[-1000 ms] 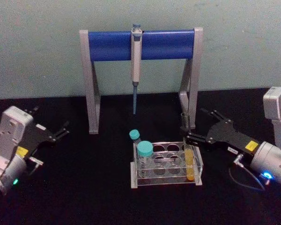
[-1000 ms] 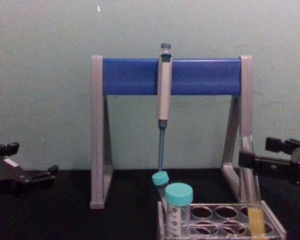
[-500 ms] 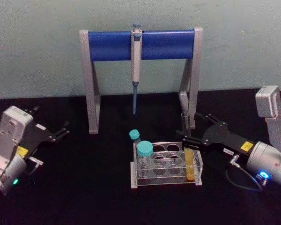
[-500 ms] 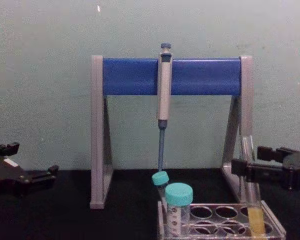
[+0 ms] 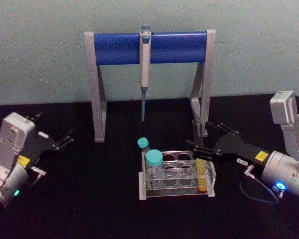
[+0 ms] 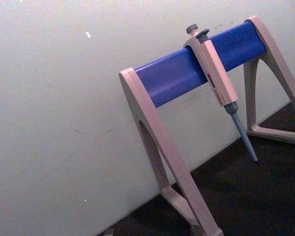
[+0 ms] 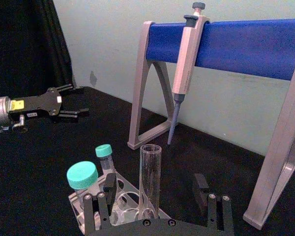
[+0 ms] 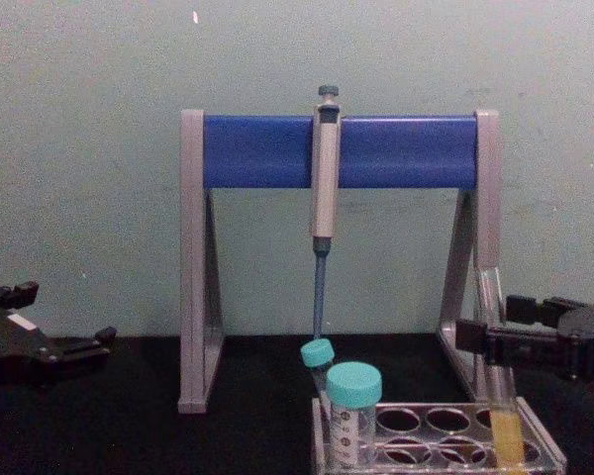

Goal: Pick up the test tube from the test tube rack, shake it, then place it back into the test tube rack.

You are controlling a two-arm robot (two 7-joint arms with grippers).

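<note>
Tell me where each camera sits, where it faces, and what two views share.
Head: up high, facing down on stand, rack, tube, left gripper, right gripper.
Chest: low, facing level across the table; grippers at both edges.
Left wrist: on the left arm, facing stand and wall.
Right wrist: on the right arm, facing the tube between its open fingers; left gripper beyond.
All four share the stand.

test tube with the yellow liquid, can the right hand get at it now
Probably yes. The right hand is open, fingers either side of the test tube above the test tube rack, nothing between. The teal-capped tubes stand at the rack's other end.
</note>
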